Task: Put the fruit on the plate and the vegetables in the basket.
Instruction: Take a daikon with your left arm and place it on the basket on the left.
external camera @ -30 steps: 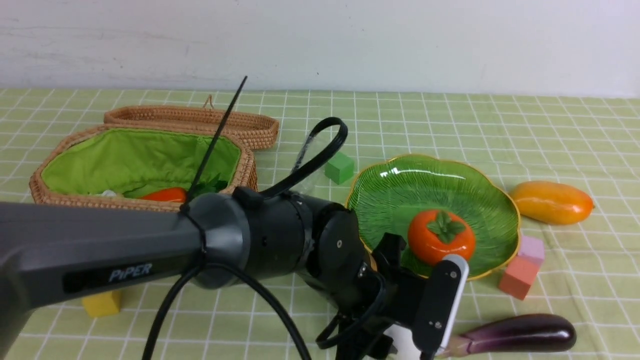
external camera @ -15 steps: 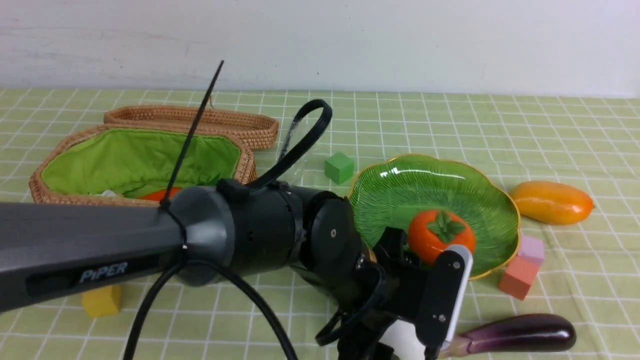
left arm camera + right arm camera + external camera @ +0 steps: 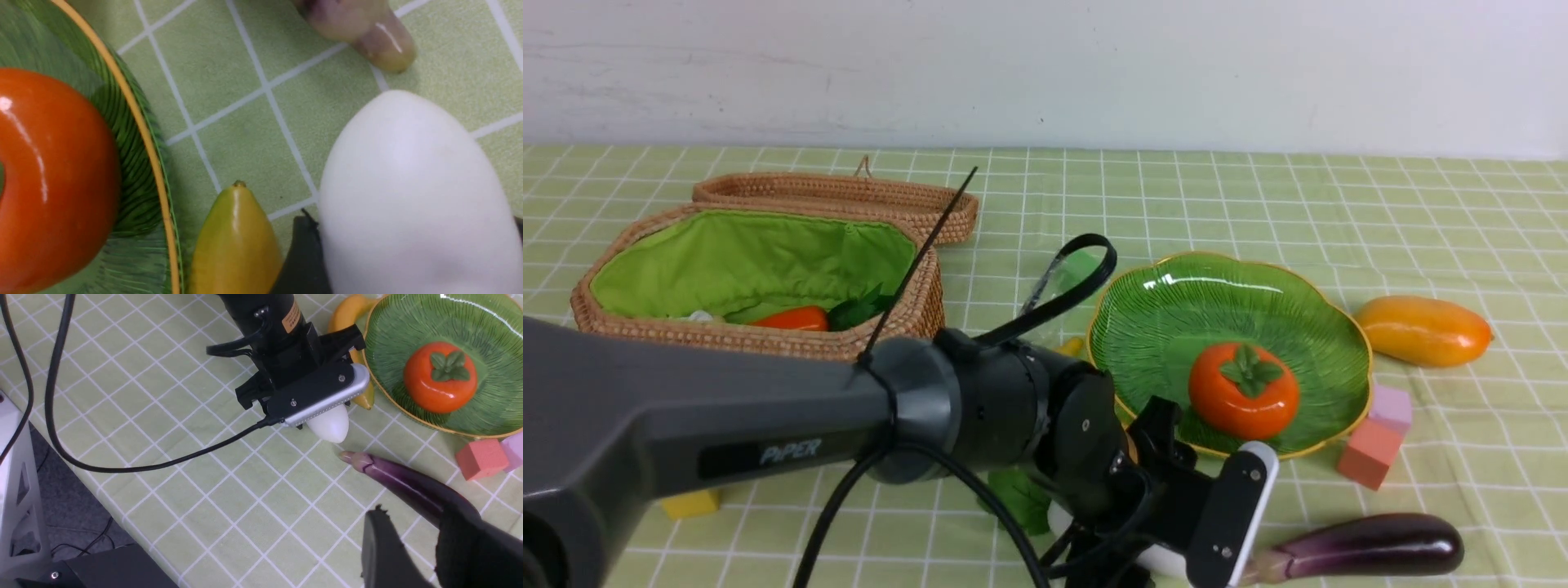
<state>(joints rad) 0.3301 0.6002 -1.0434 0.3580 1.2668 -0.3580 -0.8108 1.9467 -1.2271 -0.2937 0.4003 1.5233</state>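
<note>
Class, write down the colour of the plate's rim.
Gold, around a green plate; clearest in the front view.

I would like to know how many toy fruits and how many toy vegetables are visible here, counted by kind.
Fruit: 3 (banana, persimmon, mango)
Vegetables: 3 (carrot, radish, eggplant)
Total: 6

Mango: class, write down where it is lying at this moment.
In the front view, the mango lies on the checked cloth on the robot's right, just right of the plate and behind the lilac cube.
</note>
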